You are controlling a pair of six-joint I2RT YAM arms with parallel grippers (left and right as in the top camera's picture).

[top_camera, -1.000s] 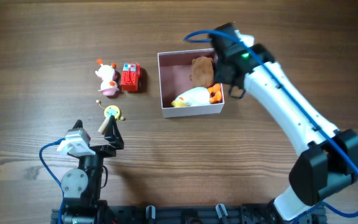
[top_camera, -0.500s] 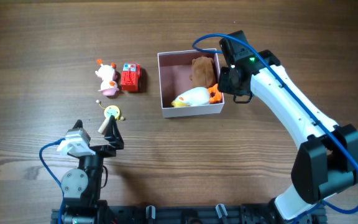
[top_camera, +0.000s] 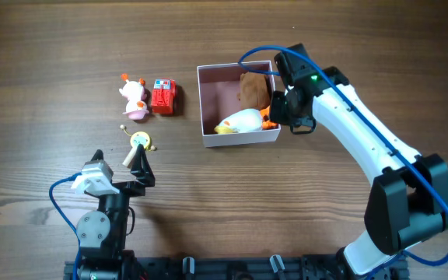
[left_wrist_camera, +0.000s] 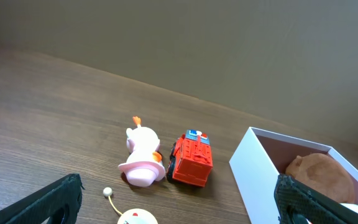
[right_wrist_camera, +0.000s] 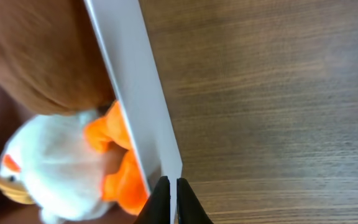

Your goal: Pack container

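Note:
The container [top_camera: 239, 138], a white-walled box with a dusty-pink inside, sits at mid-table and holds a brown plush [top_camera: 253, 88] and a white chick with orange feet [top_camera: 238, 121]. My right gripper [top_camera: 278, 110] is at the container's right wall. In the right wrist view its fingers [right_wrist_camera: 171, 199] are shut beside the thin white wall [right_wrist_camera: 135, 81]. My left gripper [top_camera: 138, 165] is open and empty near the front left. Between its fingers [left_wrist_camera: 179, 210], the left wrist view shows the container's corner [left_wrist_camera: 260, 180].
A pink-and-white toy [top_camera: 134, 98] and a red truck [top_camera: 163, 96] stand left of the container. They also show in the left wrist view, toy [left_wrist_camera: 143, 163] and truck [left_wrist_camera: 190, 163]. A small yellow toy [top_camera: 139, 141] lies just ahead of the left gripper.
My right gripper has moved from over the container's back right corner forward along the right wall and is now shut beside it. The container and the left arm have not moved.

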